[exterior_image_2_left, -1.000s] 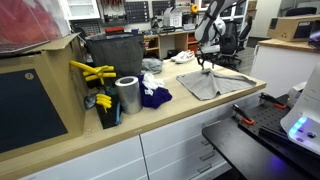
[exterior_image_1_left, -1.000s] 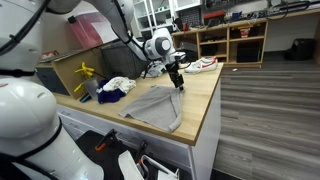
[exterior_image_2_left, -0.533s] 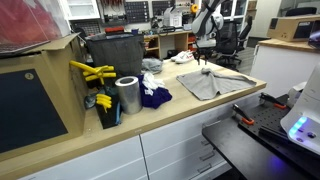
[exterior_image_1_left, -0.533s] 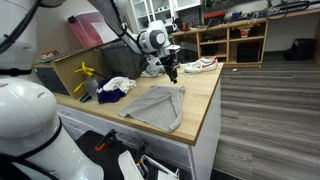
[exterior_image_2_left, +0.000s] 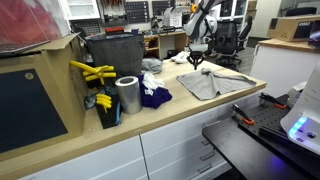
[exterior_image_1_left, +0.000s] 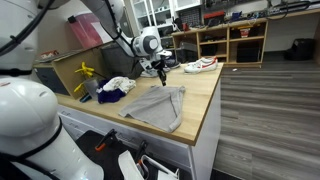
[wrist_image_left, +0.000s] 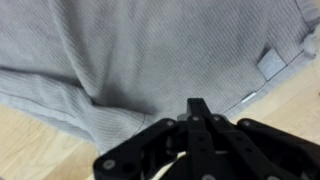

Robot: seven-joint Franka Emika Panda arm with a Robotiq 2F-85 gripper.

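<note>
Hand (exterior_image_1_left: 163, 73) has shifted sideways, still over the grey garment (exterior_image_1_left: 158, 106) | fingers pinched together, holding nothing | garment lies flat on the counter (exterior_image_1_left: 206, 95), right of the clutter | long axis near-to-far, far end just below the hand

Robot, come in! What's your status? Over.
Gripper shut, empty, above grey cloth. Cloth spread on counter. Nothing between them.
</note>
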